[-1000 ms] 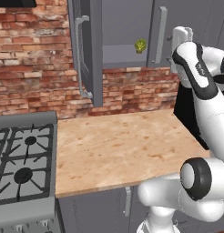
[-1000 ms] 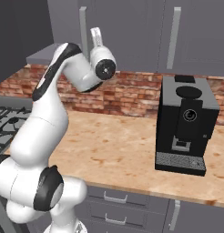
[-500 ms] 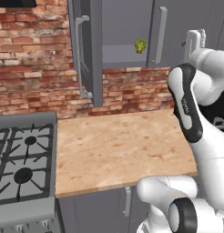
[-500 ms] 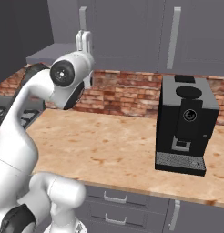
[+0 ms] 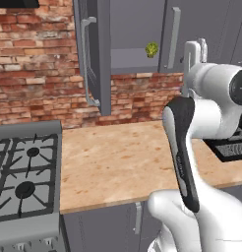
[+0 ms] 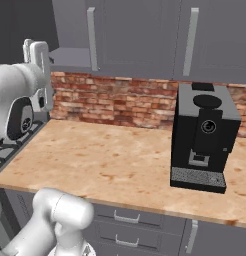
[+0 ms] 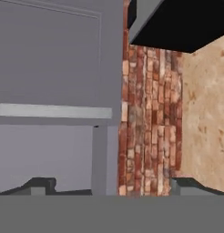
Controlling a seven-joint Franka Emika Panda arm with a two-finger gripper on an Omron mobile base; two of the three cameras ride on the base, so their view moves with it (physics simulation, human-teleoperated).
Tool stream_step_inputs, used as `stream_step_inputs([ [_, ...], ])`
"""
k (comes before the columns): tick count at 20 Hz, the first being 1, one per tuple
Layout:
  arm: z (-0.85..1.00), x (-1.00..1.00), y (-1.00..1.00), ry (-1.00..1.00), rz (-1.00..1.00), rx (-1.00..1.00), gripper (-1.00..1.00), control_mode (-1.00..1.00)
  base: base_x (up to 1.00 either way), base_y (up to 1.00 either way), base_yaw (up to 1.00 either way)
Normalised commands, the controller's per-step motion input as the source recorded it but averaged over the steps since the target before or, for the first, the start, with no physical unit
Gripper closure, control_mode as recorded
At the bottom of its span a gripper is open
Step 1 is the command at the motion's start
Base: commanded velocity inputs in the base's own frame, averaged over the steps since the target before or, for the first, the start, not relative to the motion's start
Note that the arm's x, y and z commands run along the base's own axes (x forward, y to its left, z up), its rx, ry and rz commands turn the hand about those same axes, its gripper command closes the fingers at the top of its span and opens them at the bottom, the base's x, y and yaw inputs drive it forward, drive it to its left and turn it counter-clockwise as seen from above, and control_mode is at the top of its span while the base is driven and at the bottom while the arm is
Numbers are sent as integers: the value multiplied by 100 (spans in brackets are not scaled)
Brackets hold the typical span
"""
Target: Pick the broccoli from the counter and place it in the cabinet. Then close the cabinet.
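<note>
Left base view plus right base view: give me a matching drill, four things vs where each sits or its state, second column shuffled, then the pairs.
Things:
1. broccoli
2. cabinet's left door
3. coffee machine
4. gas stove

Places or states:
A. swung open, bar handle facing the room
B. on the counter at the right, against the brick wall
C. on the cabinet shelf
D. left of the counter, black grates

Pairs: 1-C, 2-A, 3-B, 4-D
</note>
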Motion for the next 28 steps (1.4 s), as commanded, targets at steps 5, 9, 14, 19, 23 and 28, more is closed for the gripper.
stream_step_inputs([
  [5,15,-80,96,-6,0,-9,-100,-100,0,0,0],
  [9,8,-43,85,-12,0,-9,-100,-100,0,0,0],
  [14,4,-43,79,-2,-5,-5,-100,-100,0,0,0],
  [19,0,-46,84,-5,-10,-5,-100,-100,0,0,0],
  [23,-8,-7,99,-2,-14,-8,-100,-100,0,0,0],
  [28,-30,54,100,0,-21,-12,-100,-100,0,0,0],
])
